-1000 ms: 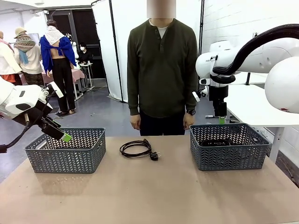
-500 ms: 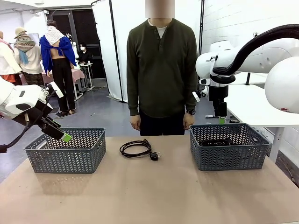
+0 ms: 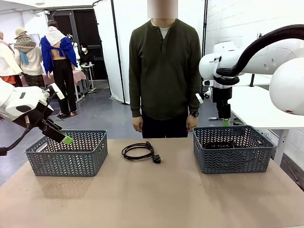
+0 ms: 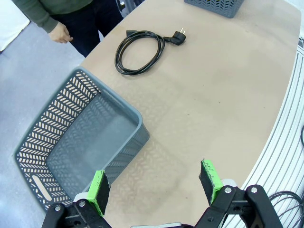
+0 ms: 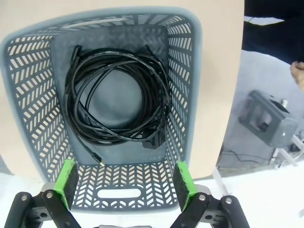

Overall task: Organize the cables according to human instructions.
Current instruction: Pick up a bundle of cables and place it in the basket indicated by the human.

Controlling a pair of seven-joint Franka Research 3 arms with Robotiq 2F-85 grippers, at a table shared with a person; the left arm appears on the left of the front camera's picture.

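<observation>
Currently coiled cables (image 5: 116, 97) fill right basket (image 5: 192, 85); both end effectors (image 5: 124, 183) (image 4: 154, 183) wide.

Cable (image 3: 138, 151) on table between baskets (image 3: 66, 153).

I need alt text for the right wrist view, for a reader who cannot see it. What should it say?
Seen from above, a grey basket holds a coiled bundle of black cables. The open right gripper hangs over the basket's near rim, its green-padded fingers apart and holding nothing. The tan table lies beside the basket.
</observation>
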